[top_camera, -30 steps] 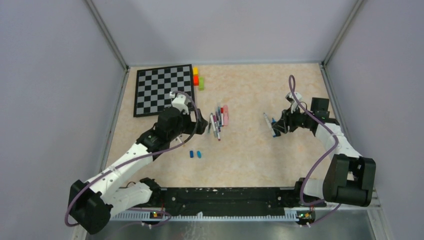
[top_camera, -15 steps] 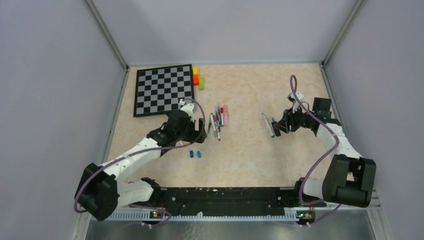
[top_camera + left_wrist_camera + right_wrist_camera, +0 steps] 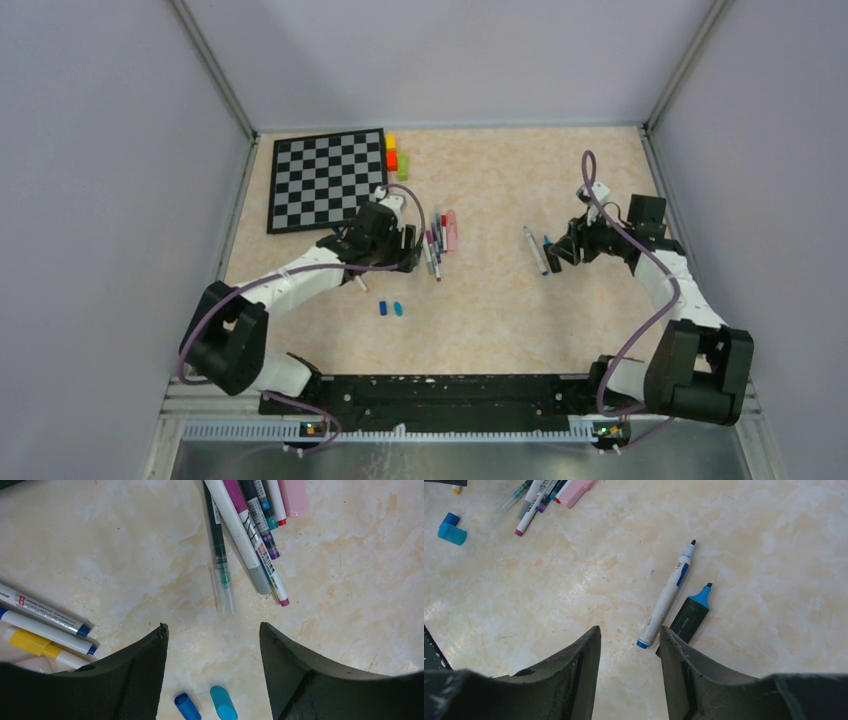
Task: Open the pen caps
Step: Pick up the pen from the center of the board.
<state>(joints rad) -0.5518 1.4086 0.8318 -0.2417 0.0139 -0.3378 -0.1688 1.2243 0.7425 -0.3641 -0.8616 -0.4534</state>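
Note:
A pile of pens (image 3: 437, 240) lies mid-table; it also shows in the left wrist view (image 3: 245, 525), with a green pen with a clear cap (image 3: 220, 560) at its left. Two loose pen caps, dark blue (image 3: 187, 707) and light blue (image 3: 224, 710), lie side by side (image 3: 390, 308). My left gripper (image 3: 212, 626) is open and empty over bare table between the caps and the pile. My right gripper (image 3: 630, 628) is open and empty, just short of an uncapped white pen (image 3: 666, 597) and a black highlighter with a blue tip (image 3: 691, 612).
Three more pens (image 3: 45, 625), one with a yellow cap, lie left of the left gripper. A pink highlighter (image 3: 576, 490) lies in the pile. A chessboard (image 3: 328, 178) and yellow, red and green blocks (image 3: 394, 155) sit at the back left.
My left arm has lowered its gripper closer to the table. The right arm has barely moved.

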